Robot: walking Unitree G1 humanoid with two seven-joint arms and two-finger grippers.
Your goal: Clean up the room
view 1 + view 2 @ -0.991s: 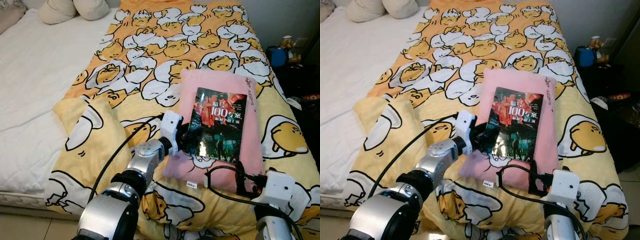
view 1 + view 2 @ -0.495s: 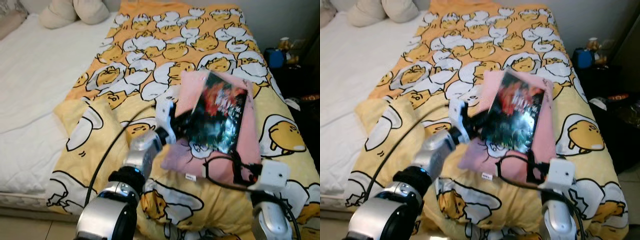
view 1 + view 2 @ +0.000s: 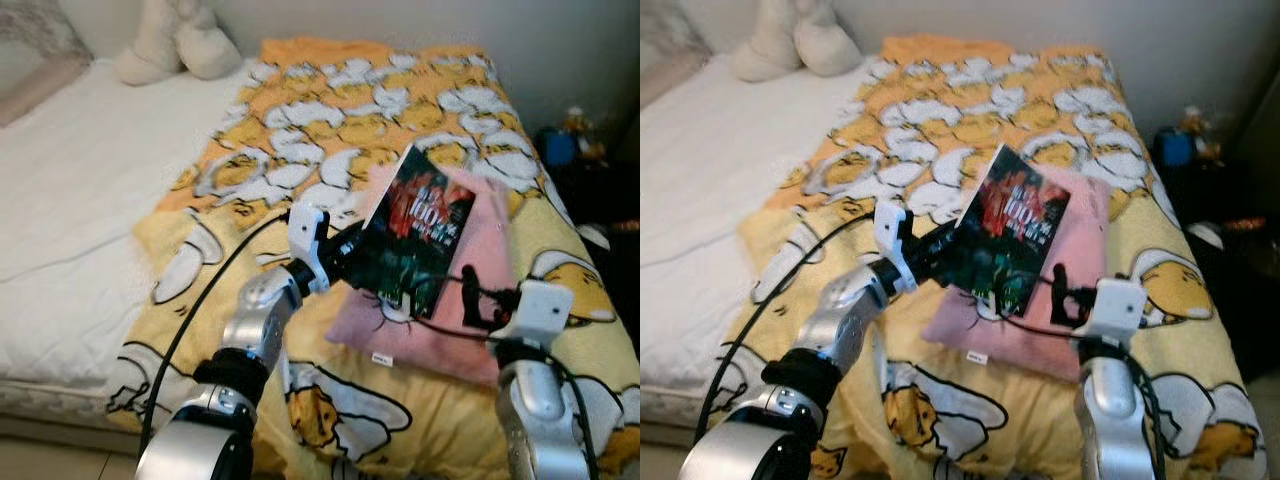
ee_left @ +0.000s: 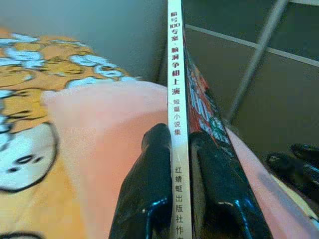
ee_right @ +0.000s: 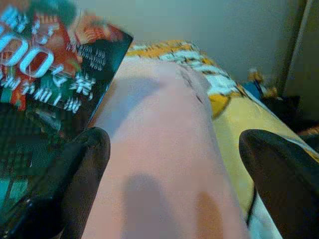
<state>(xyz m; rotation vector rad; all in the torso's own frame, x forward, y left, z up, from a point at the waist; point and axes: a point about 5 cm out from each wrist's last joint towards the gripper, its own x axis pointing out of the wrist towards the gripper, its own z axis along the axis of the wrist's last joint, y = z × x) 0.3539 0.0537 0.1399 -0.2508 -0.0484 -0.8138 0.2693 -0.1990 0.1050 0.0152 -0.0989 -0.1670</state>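
Eye views: glossy dark book [image 3: 415,245] with red cover art, tilted up above pink pillow [image 3: 470,290] on the bed [image 3: 90,190], lifted from lying flat earlier. Left wrist: left pincer [image 4: 180,164] clamped on book spine. Right wrist: right pincer [image 5: 169,169] spread wide over pillow.

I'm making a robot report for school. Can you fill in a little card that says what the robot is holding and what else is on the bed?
held thing: book, dark cover with red, tilted up off the pillow
holder: left gripper, fingers clamped on either side of the book's spine
other arm: right gripper, open above the pillow, beside the book
under the book: pink pillow
bed cover: yellow blanket printed with egg characters
rest of bed: white sheet
far end: cream cushions
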